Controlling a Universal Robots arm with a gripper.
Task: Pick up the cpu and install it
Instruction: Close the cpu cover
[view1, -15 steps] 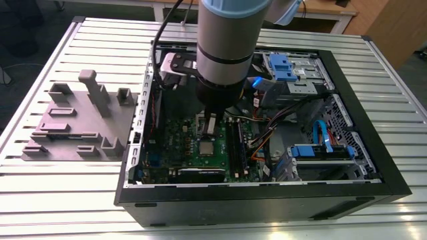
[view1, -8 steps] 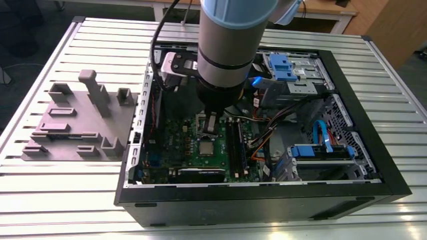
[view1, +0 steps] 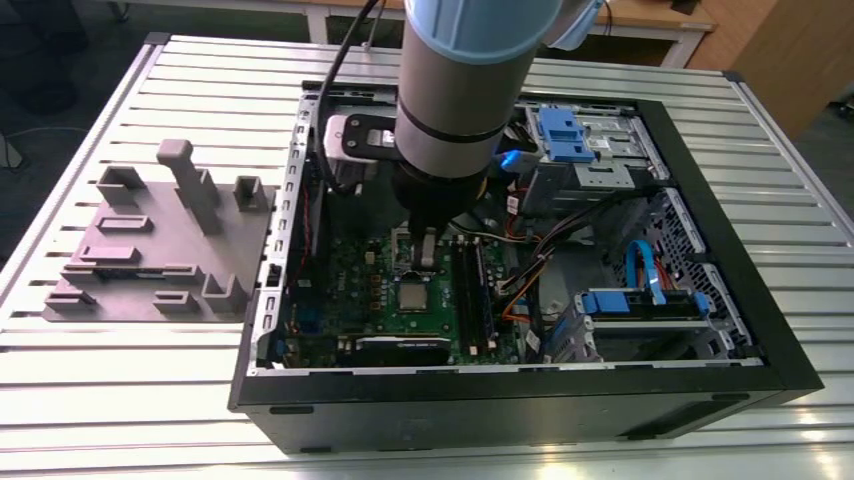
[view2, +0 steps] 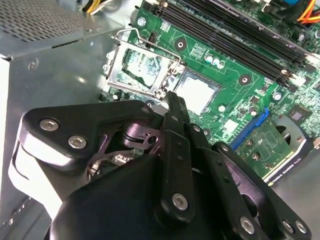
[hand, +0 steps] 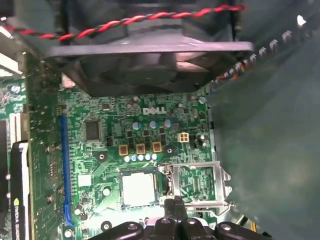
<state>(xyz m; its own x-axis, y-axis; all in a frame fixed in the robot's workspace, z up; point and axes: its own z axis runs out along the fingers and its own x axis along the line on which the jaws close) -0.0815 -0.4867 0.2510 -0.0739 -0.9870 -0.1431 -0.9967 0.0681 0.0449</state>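
The cpu (view1: 415, 296) is a small pale silver square lying flat in the socket on the green motherboard (view1: 350, 268) inside the open computer case. It shows in both wrist views (view2: 196, 93) (hand: 137, 189). The socket's metal bracket (view2: 140, 67) (hand: 197, 182) is hinged open and lies beside the chip. My gripper (view1: 423, 255) hangs just above the board, its tips (view2: 172, 97) (hand: 176, 204) over the edge between chip and bracket. The fingers are pressed together and hold nothing.
The black case wall (view1: 507, 400) surrounds the board. Memory sticks (view2: 235, 37) run beside the socket, and a fan (hand: 145, 60) with a red-black wire hangs near it. Blue drive brackets (view1: 641, 300) and cables fill the exterior view's right. A grey-mauve block (view1: 160, 245) stands outside, to the left.
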